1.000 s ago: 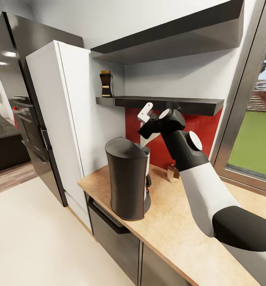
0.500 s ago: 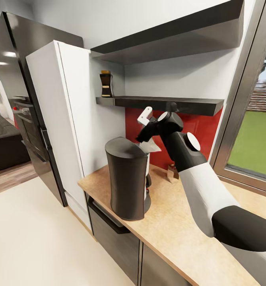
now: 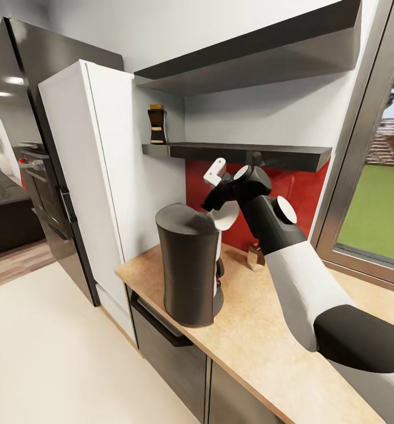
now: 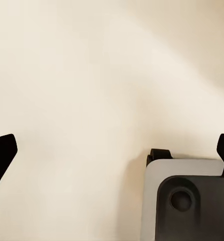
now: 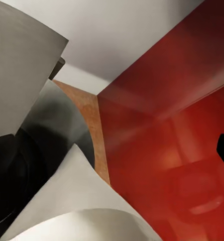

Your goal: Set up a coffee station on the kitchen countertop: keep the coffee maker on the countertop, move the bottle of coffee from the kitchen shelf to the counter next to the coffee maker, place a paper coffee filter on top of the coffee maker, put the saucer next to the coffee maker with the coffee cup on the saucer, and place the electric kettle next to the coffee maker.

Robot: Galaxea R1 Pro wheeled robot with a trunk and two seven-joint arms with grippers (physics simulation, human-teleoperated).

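Since a second ago the right claw (image 3: 215,203) has dropped from above the coffee maker (image 3: 189,265) to its back rim, and the paper coffee filter (image 3: 225,215) has gone from hanging stretched below the claw to sitting rounded against the maker's top. Over the last half second the arm barely moves; only the filter's shape changes. Judgement: the filter placement is at or near release, not clearly finished.

Right claw: whether it grips the filter or has let go, cannot tell, though its tips are spread wide. In the right wrist view the filter (image 5: 77,211) is a pale curved sheet close to the camera, with the dark maker beside it and the red backsplash (image 5: 167,130) behind.

Left claw (image 4: 112,150) is spread wide with nothing between the tips, over pale floor (image 4: 92,75).

Bottle of coffee (image 3: 156,124) stands upright on the kitchen shelf (image 3: 250,154), not yet moved. Coffee maker stands on the bench (image 3: 261,330) near its end.
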